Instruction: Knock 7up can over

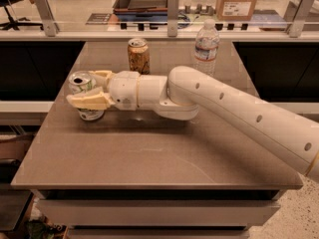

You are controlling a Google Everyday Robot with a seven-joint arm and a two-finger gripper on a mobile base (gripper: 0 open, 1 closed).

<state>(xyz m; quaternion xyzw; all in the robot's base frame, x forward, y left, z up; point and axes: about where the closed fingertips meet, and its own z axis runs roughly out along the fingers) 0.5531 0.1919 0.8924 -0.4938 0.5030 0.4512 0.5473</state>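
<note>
The 7up can (81,82), white and green with a silver top, stands upright near the left edge of the brown table (149,153). My gripper (85,88) reaches in from the right and is closing, with the can between its cream fingers. The near finger (89,101) crosses in front of the can's middle. The far finger (102,75) lies behind the can on its right. The can's base shows below the near finger.
A gold-orange can (138,56) stands at the table's back middle. A clear plastic water bottle (206,46) stands to its right. My white arm (234,108) stretches across the table's right half. A counter rail with posts runs behind the table.
</note>
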